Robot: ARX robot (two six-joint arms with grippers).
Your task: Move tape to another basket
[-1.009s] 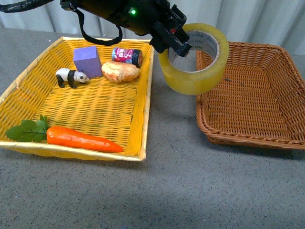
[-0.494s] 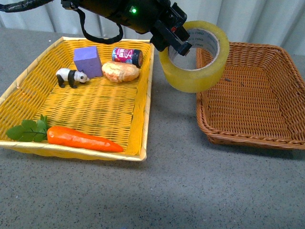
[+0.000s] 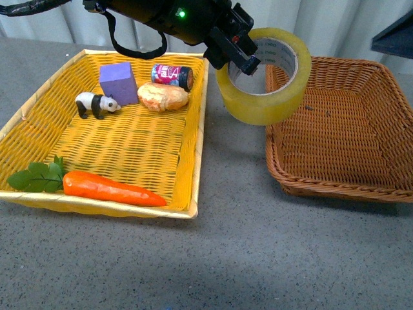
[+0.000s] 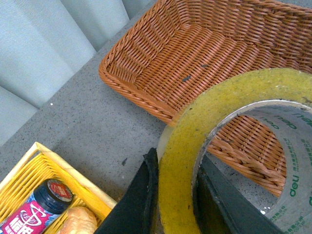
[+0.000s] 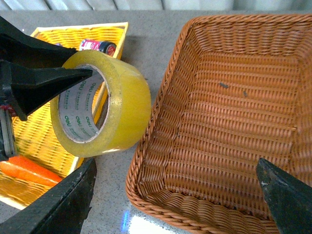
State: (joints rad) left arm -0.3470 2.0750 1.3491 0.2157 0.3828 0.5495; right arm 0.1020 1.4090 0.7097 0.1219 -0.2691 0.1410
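Front view: left fingers (image 3: 237, 50) clamp wall of packing tape roll (image 3: 263, 102), held airborne over worktop (image 3: 245, 258) between yellow basket (image 3: 195, 161) and brown wicker basket (image 3: 335, 188). Right fingers (image 5: 58, 204) spread wide, holding nothing.

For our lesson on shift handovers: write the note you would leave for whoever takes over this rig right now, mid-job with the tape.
Left gripper: shut on the packing tape roll, holding it in the air.
Right gripper: open, empty, above the brown wicker basket.
Tape: between the yellow basket and the brown one, near its rim.
Done: tape picked up.
Left: carry over the brown basket, lower, release.
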